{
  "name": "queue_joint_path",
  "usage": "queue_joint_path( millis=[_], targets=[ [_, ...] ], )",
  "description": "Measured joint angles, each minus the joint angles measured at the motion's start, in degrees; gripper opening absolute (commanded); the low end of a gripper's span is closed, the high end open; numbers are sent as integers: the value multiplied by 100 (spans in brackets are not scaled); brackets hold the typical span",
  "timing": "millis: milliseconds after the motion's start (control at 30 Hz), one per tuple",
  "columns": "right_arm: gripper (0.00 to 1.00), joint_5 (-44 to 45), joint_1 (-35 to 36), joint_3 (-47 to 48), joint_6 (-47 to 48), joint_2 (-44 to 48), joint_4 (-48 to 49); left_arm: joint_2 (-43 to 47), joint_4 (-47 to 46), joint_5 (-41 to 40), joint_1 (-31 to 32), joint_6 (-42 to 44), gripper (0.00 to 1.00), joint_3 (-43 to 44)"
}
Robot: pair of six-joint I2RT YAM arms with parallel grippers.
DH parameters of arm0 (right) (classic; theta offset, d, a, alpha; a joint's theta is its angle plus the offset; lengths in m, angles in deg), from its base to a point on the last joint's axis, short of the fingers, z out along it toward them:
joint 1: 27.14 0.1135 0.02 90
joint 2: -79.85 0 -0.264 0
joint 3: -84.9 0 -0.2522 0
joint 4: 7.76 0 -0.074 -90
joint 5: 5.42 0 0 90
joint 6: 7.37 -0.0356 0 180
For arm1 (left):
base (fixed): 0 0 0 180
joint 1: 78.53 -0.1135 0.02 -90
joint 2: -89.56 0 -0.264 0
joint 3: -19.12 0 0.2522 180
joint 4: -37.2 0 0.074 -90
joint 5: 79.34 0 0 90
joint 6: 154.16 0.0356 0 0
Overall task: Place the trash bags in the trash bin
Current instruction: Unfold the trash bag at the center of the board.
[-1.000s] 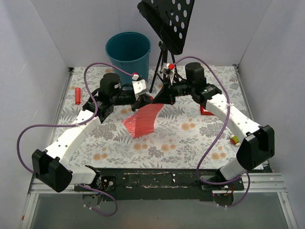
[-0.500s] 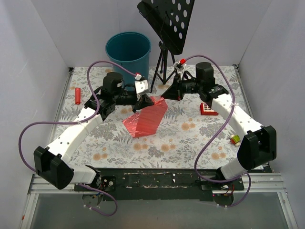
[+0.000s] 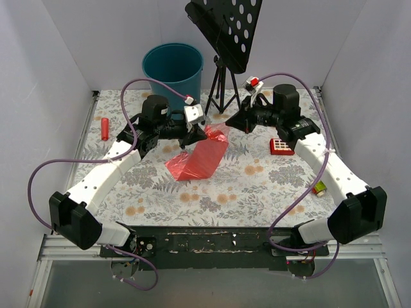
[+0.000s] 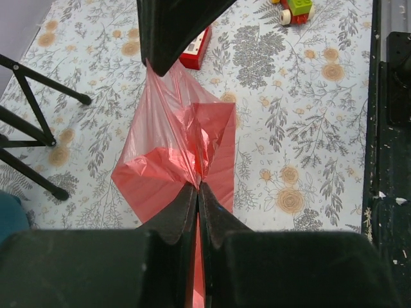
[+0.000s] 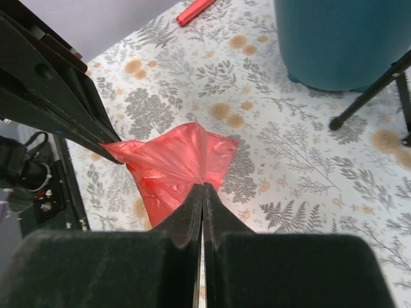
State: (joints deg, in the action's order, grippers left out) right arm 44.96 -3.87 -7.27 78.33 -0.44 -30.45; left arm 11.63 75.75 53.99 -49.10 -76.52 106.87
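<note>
The left gripper (image 4: 198, 190) is closed, and it pinches one edge of the red bag (image 3: 198, 157) between its two fingers; the right gripper (image 5: 202, 187) is closed too, and it pinches the opposite edge of the same bag; the thin film is pulled tight between them. The bag is held above the table (image 3: 257, 186), a little beyond its middle, and slopes down toward the near edge; I cannot tell whether its low end touches the cloth. The bag is outside the bin (image 3: 172, 77); the bin stands upright at the far edge, left of the middle, near the bag but apart from it. A black music stand (image 3: 225, 25) is just right of the bin; a red cylinder (image 3: 104, 129) lies by the left edge; a red square toy (image 3: 280, 146) lies under the right arm; a small green and yellow toy (image 3: 319, 188) is close to the right edge.
</note>
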Motion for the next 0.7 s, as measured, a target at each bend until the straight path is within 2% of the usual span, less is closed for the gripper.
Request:
queue_joint_path(
  millis=[33, 100, 200, 333, 467, 700],
  targets=[
    [2, 125, 7, 0, 107, 61, -83, -11, -2, -83, 0, 11, 0, 15],
    [25, 208, 13, 0, 238, 133, -160, -31, 4, -201, 9, 20, 0, 52],
    [53, 153, 7, -9, 315, 184, -155, -35, 42, -251, 9, 22, 0, 66],
    [76, -7, 11, -85, 273, 201, -140, -33, 68, -238, 4, 17, 0, 66],
    [81, -129, 70, -85, 260, 186, -116, -33, 68, -227, 7, 9, 0, 68],
    [81, -186, 323, -83, 151, -26, 2, -33, 92, -37, 13, -33, 0, 179]
  ],
)
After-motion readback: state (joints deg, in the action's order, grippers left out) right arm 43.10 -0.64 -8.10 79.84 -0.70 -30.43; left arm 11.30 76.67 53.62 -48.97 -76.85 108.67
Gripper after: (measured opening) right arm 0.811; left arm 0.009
